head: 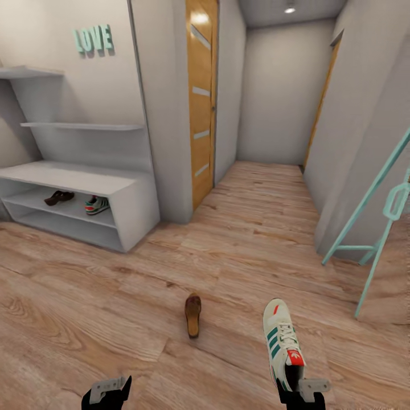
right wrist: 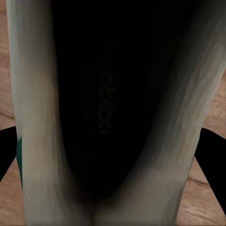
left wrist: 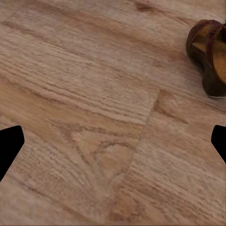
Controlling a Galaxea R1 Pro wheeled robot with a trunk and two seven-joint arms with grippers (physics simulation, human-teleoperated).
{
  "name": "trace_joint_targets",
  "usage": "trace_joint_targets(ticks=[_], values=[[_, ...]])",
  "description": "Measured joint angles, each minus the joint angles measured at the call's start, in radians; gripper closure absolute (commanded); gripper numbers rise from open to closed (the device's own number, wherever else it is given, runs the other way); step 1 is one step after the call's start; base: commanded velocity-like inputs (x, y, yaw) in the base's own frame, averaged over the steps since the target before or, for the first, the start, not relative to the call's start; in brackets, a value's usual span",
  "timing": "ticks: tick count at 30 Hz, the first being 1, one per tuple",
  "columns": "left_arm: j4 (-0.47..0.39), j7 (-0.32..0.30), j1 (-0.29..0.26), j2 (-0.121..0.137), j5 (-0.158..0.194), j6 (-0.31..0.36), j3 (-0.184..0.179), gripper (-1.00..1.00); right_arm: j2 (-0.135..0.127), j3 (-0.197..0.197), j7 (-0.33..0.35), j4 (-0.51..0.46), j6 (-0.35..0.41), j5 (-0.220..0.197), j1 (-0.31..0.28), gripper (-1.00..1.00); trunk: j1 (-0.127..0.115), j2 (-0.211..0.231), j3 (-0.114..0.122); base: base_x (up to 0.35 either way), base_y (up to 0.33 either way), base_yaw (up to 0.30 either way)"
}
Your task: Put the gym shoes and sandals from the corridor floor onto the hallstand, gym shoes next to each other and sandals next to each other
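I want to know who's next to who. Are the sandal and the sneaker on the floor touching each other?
Apart. The head view shows a bare strip of floor between the sandal and the sneaker.

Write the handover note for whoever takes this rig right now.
Left gripper: open, empty, low over the corridor floor.
Right gripper: at the heel of a gym shoe; whether it grips cannot be told.
Done: one sandal and one gym shoe sit on the hallstand shelf.
Left: rack the near gym shoe beside its mate, then the floor sandal beside the other.
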Motion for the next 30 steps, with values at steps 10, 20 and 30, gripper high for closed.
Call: trace_joint_targets(ticks=[10,20,30], values=[[0.0,0.0,0.0,0.0,0.0,0.0,0.0,-1.0,0.0,0.0,0.0,0.0,0.0,0.0,0.0,1.0,0.0,0.0,0.002,0.083,0.24,-0.147],[0.0,0.001,0.0,0.0,-0.001,-0.001,0.0,-1.0,0.0,0.001,-0.001,-0.002,0.0,0.0,0.0,1.0,0.0,0.0,0.002,0.008,0.028,-0.009],[-0.002,0.0,0.0,-0.001,-0.001,-0.001,0.0,-1.0,0.0,0.001,0.0,-0.003,0.0,0.002,0.0,1.0,0.0,0.0,0.002,0.0,0.0,0.0]])
